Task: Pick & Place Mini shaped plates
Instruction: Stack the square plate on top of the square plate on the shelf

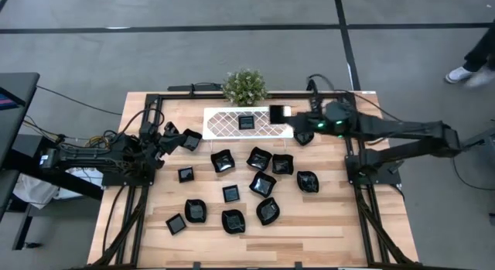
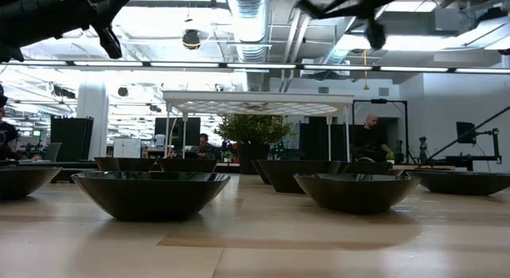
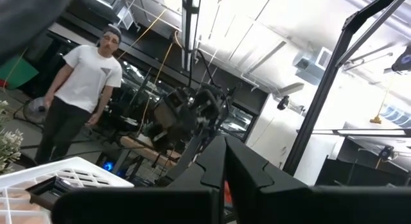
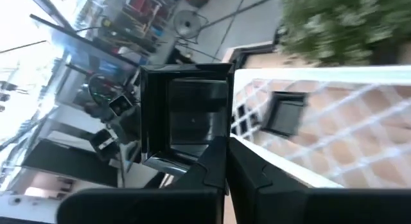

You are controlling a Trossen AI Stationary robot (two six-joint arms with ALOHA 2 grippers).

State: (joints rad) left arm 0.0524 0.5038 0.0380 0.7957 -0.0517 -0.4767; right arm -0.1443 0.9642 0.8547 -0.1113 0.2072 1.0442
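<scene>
Several glossy black mini plates (image 1: 260, 181) lie scattered over the wooden table, and they fill the low view (image 2: 151, 190). One square plate (image 1: 246, 122) sits in the white lattice tray (image 1: 224, 119), also seen in the right wrist view (image 4: 286, 115). My right gripper (image 1: 288, 114) hovers over the tray's right end, shut on another square plate (image 1: 276, 113). My left gripper (image 1: 172, 131) is at the table's left side beside a plate (image 1: 189, 139). It is tipped upward, and in its wrist view the fingers (image 3: 225, 163) are shut with nothing between them. My right gripper (image 4: 226, 147) pinches the square plate (image 4: 189, 118) between its two fingers at the rim nearest the wrist (image 4: 192, 161). The plate is lifted clear above the tray's right end, tilted, with its hollow side facing the wrist camera.
A small green potted plant (image 1: 245, 86) stands just beyond the tray's far edge. Another plate (image 1: 303, 137) lies under the right arm near the tray. A black frame runs along the table's edges. People stand in the room behind, one in a white shirt (image 3: 83, 76).
</scene>
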